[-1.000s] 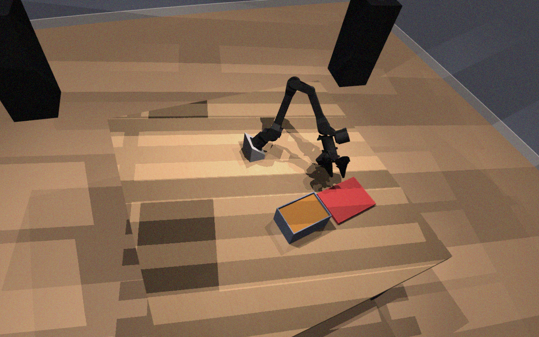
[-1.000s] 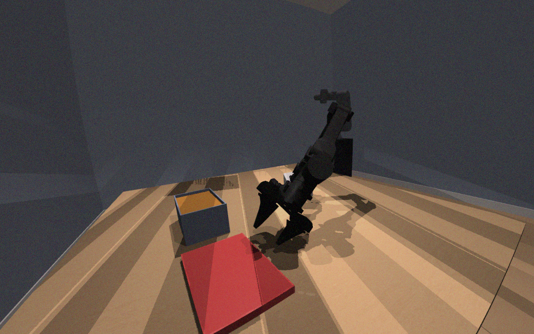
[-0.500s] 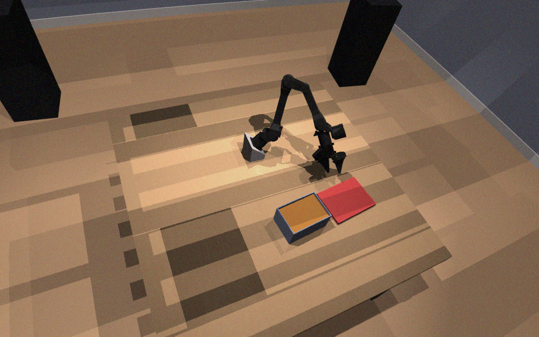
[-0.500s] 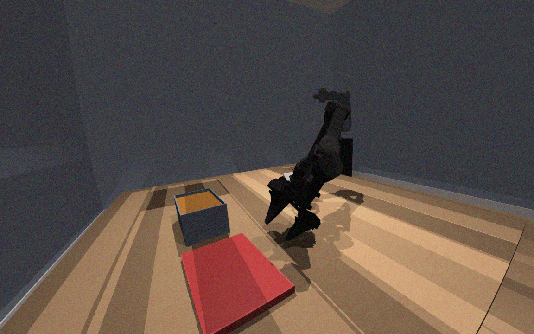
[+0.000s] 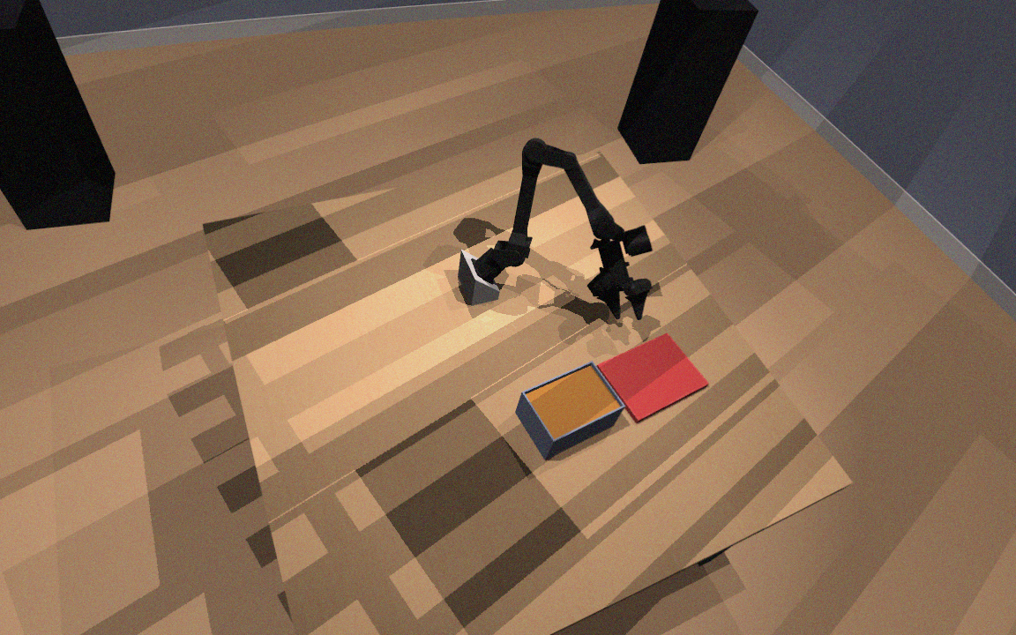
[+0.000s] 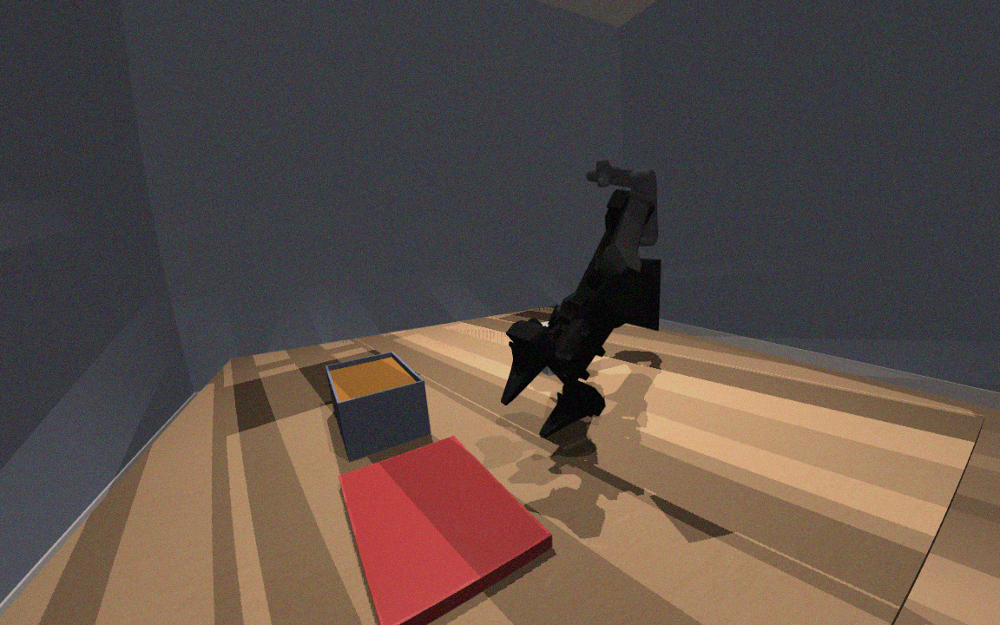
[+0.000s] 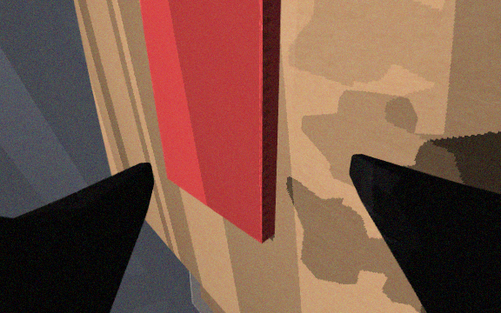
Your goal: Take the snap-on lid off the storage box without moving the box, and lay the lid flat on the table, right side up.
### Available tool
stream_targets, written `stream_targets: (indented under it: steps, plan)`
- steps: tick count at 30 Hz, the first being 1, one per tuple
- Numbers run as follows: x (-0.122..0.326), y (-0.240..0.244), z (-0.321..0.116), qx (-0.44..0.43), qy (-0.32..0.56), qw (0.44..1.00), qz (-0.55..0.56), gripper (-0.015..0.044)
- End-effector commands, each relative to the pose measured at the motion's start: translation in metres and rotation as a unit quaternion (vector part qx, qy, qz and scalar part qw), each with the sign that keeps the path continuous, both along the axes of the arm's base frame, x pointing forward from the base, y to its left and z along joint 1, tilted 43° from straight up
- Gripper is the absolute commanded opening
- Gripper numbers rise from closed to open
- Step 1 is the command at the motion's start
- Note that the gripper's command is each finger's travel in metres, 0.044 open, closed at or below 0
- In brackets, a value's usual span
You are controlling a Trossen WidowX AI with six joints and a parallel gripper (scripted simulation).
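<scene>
The red lid [image 5: 652, 377] [image 6: 441, 528] [image 7: 220, 117] is lying flat on the worktop [image 5: 385, 378] [image 6: 721, 466] [image 7: 320, 78], detached from the storage box. The blue-gray box [image 5: 584, 430] [image 6: 387, 419] is standing upright just beside the lid, exposing an orange surface [image 5: 573, 400] [image 6: 373, 377] within its rim. The end effector [image 5: 628, 317] [image 6: 522, 419] [image 7: 253, 168] is hovering above the worktop near the lid, on the side facing the arm base [image 5: 485, 296]. Its two fingers are standing wide apart, holding nothing. The black arm [image 5: 526, 197] [image 6: 604, 279] is bending upward from its base and reaching down toward the end effector.
</scene>
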State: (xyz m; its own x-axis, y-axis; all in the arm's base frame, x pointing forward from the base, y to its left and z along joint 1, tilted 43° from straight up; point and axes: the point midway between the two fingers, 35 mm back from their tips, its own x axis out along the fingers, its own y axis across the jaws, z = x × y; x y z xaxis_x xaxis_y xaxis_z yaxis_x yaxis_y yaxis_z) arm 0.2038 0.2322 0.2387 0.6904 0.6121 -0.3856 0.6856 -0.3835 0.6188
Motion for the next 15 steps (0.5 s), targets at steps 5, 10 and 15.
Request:
stream_targets:
  steps: [5, 10, 15]
  plan:
    - [-0.004, -0.012, 0.012, 0.000, -0.003, 1.000, 0.002, 0.0440]
    - [-0.007, -0.019, 0.018, 0.000, -0.003, 1.000, 0.002, 0.0440]
    - [-0.010, -0.026, 0.025, 0.000, -0.003, 1.000, 0.002, 0.0440]
